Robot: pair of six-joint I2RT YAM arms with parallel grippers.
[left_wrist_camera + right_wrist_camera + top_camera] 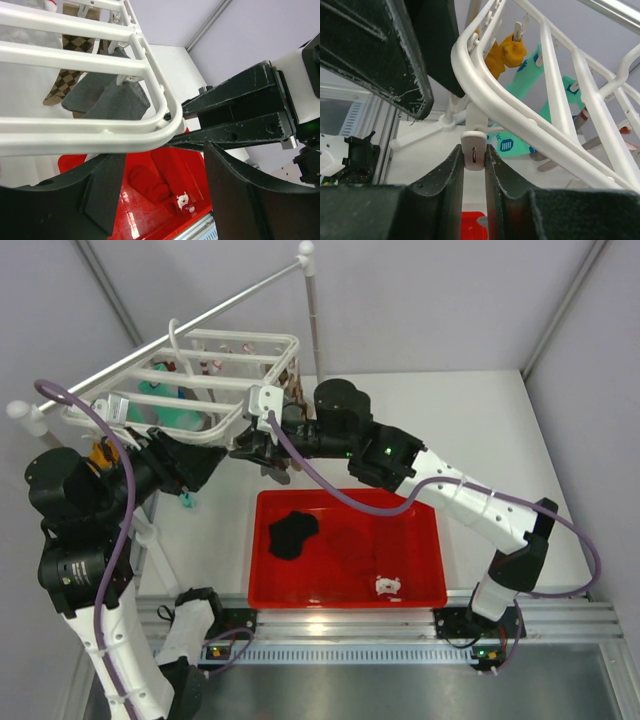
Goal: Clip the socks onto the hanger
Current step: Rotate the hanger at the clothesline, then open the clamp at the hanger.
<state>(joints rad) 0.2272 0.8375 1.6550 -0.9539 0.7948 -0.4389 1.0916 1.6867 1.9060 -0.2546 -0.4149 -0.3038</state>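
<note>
**Supervisor:** Report gripper states.

**Operator:** I see the right gripper pressed onto a small white clip that hangs from the rim of the hanger. The left gripper is spread wide just beneath the hanger's rounded corner, close to the right fingers.

**Supervisor:** Locate the socks.

**Operator:** I see the black sock crumpled in the red tray, at its left end. The dark red socks lie beside it in the same tray. I cannot tell whether they touch it.

My arms: black joints, white link shells, purple cables. Tool fingers matte black, scuffed. Green light on right arm.
</note>
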